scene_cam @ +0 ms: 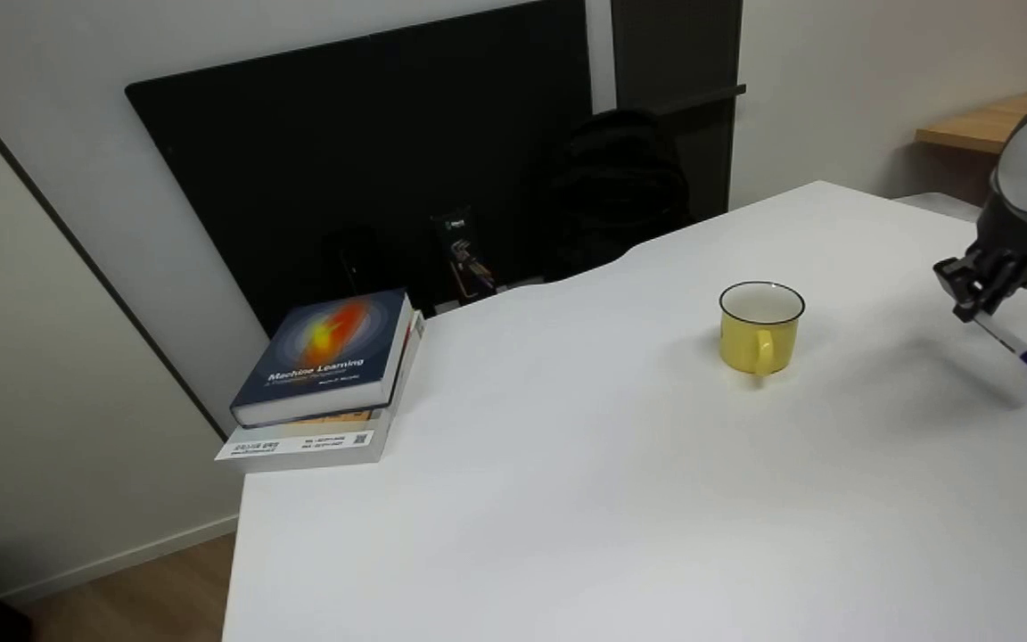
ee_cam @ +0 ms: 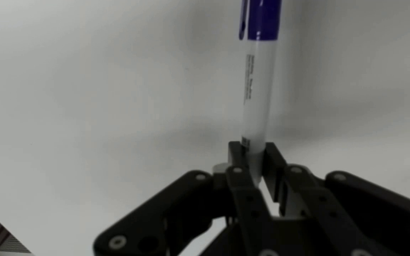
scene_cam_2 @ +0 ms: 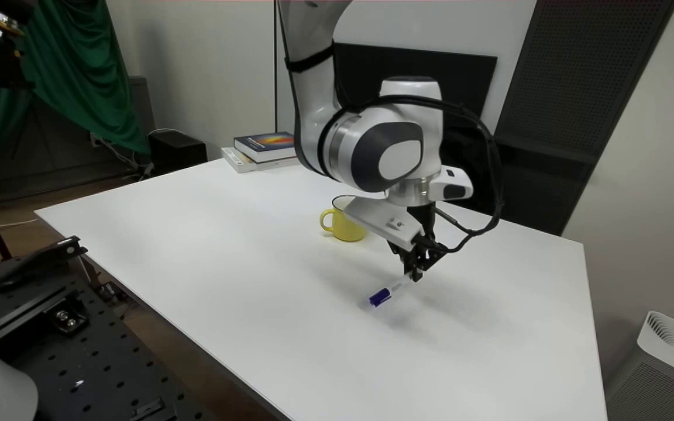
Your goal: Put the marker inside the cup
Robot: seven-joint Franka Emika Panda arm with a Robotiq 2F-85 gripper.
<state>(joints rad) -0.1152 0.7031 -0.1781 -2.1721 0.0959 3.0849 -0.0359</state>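
Note:
The cup (scene_cam: 743, 346) is a yellow mug with a white inside, a dark rim and a handle. It stands upright on the white table, and in an exterior view the arm partly covers it (scene_cam_2: 346, 227). The marker (scene_cam: 1015, 348) has a white body and a blue cap. My gripper (scene_cam: 975, 308) is shut on the marker's uncapped end, also in an exterior view (scene_cam_2: 414, 275). The marker (ee_cam: 258, 81) points away from the fingertips (ee_cam: 253, 156) in the wrist view. It is tilted, cap end lower, apparently above the table and apart from the cup. The cup is out of the wrist view.
Two stacked books (scene_cam: 322, 366) lie at a table (scene_cam: 522, 499) corner, far from the gripper; they also show behind the arm (scene_cam_2: 264, 149). A black backpack (scene_cam: 616, 178) and a black panel (scene_cam: 371, 152) stand beyond the table edge. A white appliance (scene_cam_2: 670, 362) stands beside the table.

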